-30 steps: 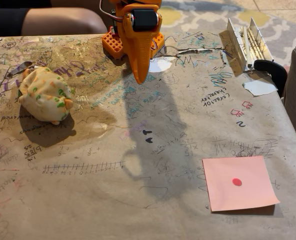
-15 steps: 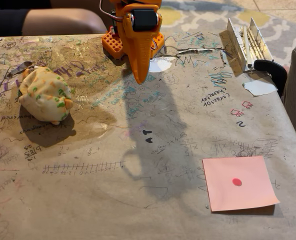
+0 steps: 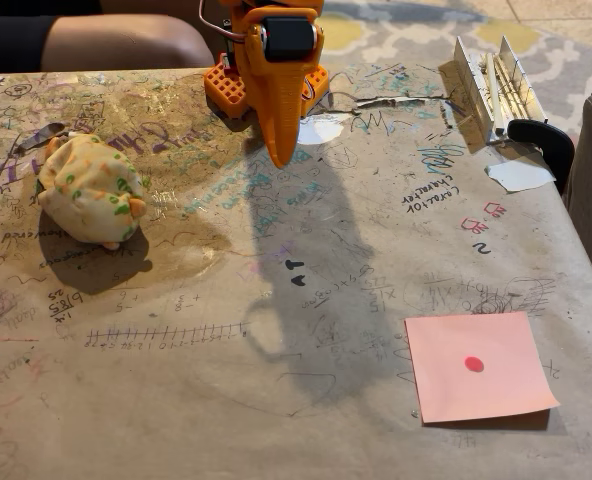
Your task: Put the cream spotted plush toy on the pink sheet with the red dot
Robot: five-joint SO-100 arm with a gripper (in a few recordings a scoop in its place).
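The cream spotted plush toy (image 3: 91, 189) lies on the brown paper-covered table at the left, rounded, with green and orange spots and orange nubs. The pink sheet with the red dot (image 3: 476, 366) lies flat at the lower right, nothing on it. My orange gripper (image 3: 279, 150) hangs point-down at the back centre above the table, its fingers together in one tapered tip, shut on nothing. It is well to the right of the plush and far behind the sheet.
The table (image 3: 276, 300) is covered in scribbled brown paper. White paper scraps (image 3: 519, 175) lie at the back right beside a white rack (image 3: 496, 85) and a black clamp (image 3: 546, 140). Another white scrap (image 3: 321, 130) lies by the arm's base. A person's leg (image 3: 96, 40) rests behind the table.
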